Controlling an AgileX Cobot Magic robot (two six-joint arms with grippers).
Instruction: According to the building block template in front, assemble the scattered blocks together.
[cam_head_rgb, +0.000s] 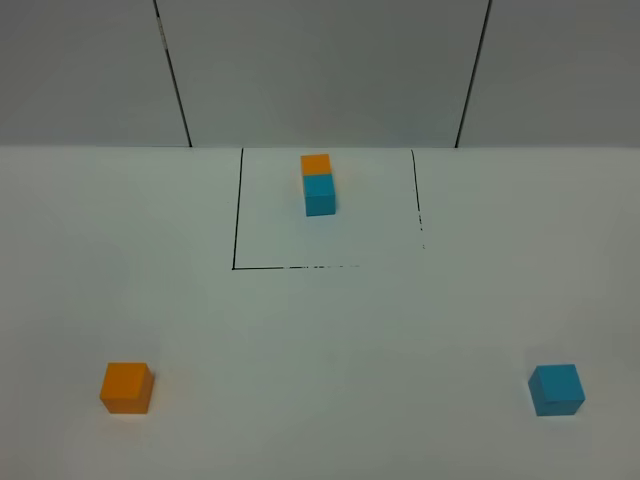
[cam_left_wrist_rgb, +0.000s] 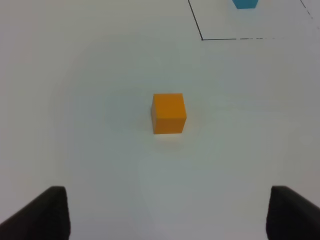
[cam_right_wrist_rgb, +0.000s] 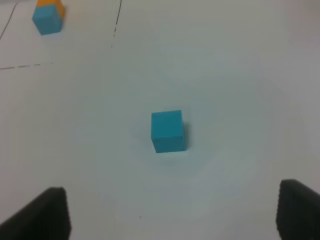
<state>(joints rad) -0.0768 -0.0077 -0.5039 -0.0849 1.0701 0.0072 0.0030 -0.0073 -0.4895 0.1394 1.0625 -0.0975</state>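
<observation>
Nearest to you, in the left wrist view, the fingers (cam_left_wrist_rgb: 40, 215) of the left gripper (cam_left_wrist_rgb: 167, 215) stand wide apart and hold nothing. The orange block (cam_left_wrist_rgb: 169, 113) lies ahead of them on the white bench (cam_head_rgb: 330, 350), not touched.

In the right wrist view you see the same: the fingers (cam_right_wrist_rgb: 40, 215) of the right gripper (cam_right_wrist_rgb: 172, 212) stand wide apart. The cyan-blue block (cam_right_wrist_rgb: 168, 131) lies ahead of them, also free.

From the high camera, take the black outline (cam_head_rgb: 237, 210) as your landmark. The orange block is well in front of it and to its left. The cyan-blue block is well in front of it and to its right. The two blocks are far apart from each other, and each one sits flat on the bench.

Inside the outline, near its far edge and about midway between its sides, stands the template (cam_head_rgb: 319, 183). It is an orange cube touching a cyan-blue cube, with the orange one on the far side. The front line of the outline is broken in its right part, and the right line fades lower down.

Behind the outline, at the far edge of the bench, rises a grey wall (cam_head_rgb: 320, 70) with two dark seams.
</observation>
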